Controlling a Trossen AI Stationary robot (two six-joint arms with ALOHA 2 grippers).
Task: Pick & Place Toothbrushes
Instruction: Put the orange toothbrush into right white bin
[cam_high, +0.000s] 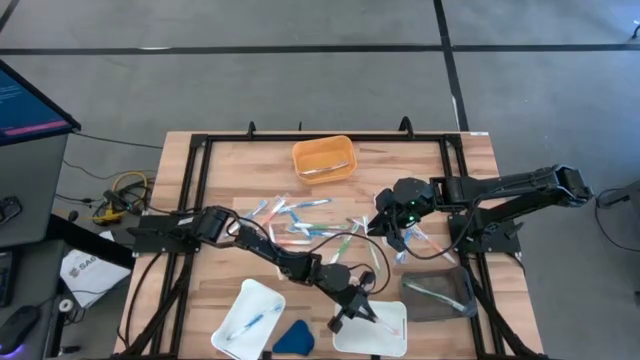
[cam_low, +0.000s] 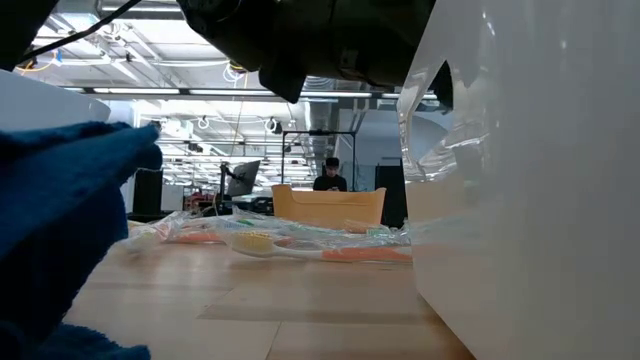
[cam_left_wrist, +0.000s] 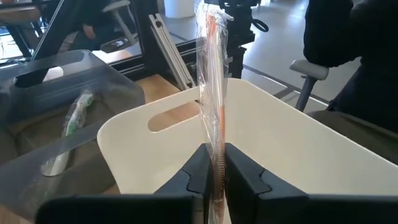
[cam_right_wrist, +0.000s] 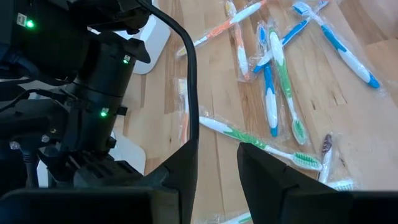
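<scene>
- Fingers of my left gripper (cam_left_wrist: 214, 180) pinch one wrapped orange toothbrush (cam_left_wrist: 212, 81) over the white tray (cam_left_wrist: 280, 143) at the table's near edge; its long axis runs straight out from the fingertips, toward the tray's slot handle.
- Just beside that tray sits a clear bin (cam_left_wrist: 56, 99) holding one green toothbrush (cam_left_wrist: 73, 121).
- My right gripper (cam_right_wrist: 217, 180) hovers over the loose pile (cam_high: 310, 225) mid-table with a gap between its fingers, nothing in them.
- Four containers: two white trays, one clear bin, one orange basket (cam_high: 322, 158).
- Pile too tangled to count; low view largely blocked.
</scene>
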